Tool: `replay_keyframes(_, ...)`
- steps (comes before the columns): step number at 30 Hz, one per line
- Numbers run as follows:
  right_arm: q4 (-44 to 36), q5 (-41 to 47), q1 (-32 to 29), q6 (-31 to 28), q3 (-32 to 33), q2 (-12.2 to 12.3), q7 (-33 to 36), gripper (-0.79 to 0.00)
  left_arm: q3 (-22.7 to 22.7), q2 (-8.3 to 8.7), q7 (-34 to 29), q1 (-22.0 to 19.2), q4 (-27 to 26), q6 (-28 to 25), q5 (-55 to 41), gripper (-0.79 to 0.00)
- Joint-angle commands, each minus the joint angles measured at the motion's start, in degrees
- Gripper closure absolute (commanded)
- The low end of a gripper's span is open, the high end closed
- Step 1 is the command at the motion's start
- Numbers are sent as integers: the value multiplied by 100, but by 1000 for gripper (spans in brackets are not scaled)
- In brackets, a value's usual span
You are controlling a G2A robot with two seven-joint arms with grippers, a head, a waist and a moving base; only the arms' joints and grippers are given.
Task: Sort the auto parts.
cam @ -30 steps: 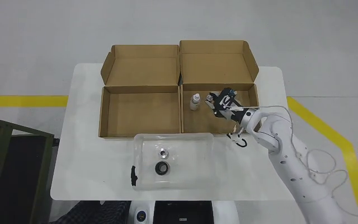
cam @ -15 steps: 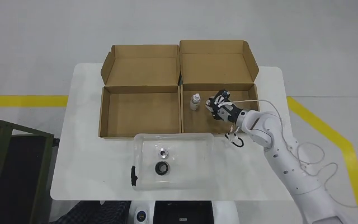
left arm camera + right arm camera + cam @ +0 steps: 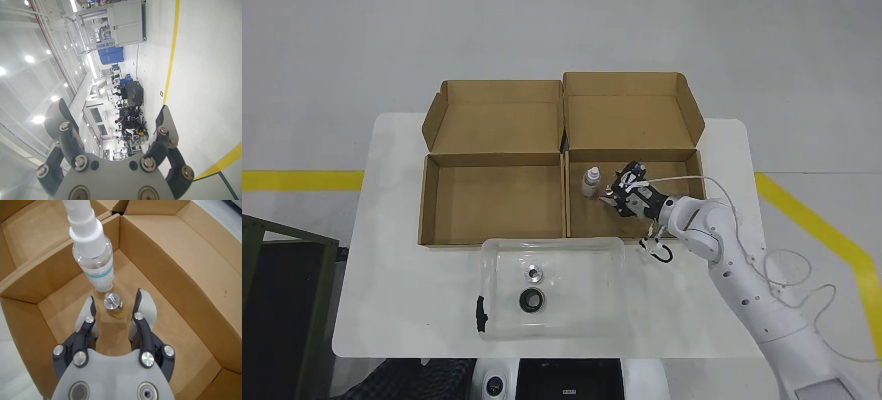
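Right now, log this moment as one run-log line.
right gripper: open, around metal part in right box | spray bottle: upright beside part | left gripper: open

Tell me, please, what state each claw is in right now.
Left claw: open, empty.
Right claw: open, either side of the small metal part, not gripping it.

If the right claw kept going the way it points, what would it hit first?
Most likely the small metal-capped part, standing on the box floor just ahead of the open right gripper. The spray bottle stands close behind it, though depth is uncertain.
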Motion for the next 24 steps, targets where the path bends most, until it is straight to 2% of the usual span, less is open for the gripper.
replay_keyframes(1, -58, -9, -12, -19, 55, 11, -17, -606, 0, 0, 0, 0, 0, 0, 0, -785)
replay_keyframes(5, -380, -87, -103, -37, 278, 63, -68, -622, 0, 0, 0, 0, 0, 0, 0, -785)
replay_keyframes(14, -1798, -279, -737, -393, 895, 247, 184, -674, 0, 0, 0, 0, 0, 0, 0, -785)
replay_keyframes(17, -2316, -305, -916, -544, 904, 275, 325, -702, 0, 0, 0, 0, 0, 0, 0, -785)
replay_keyframes(24, -3205, -246, -1111, -783, 622, 279, 589, -708, 0, 0, 0, 0, 0, 0, 0, -785)
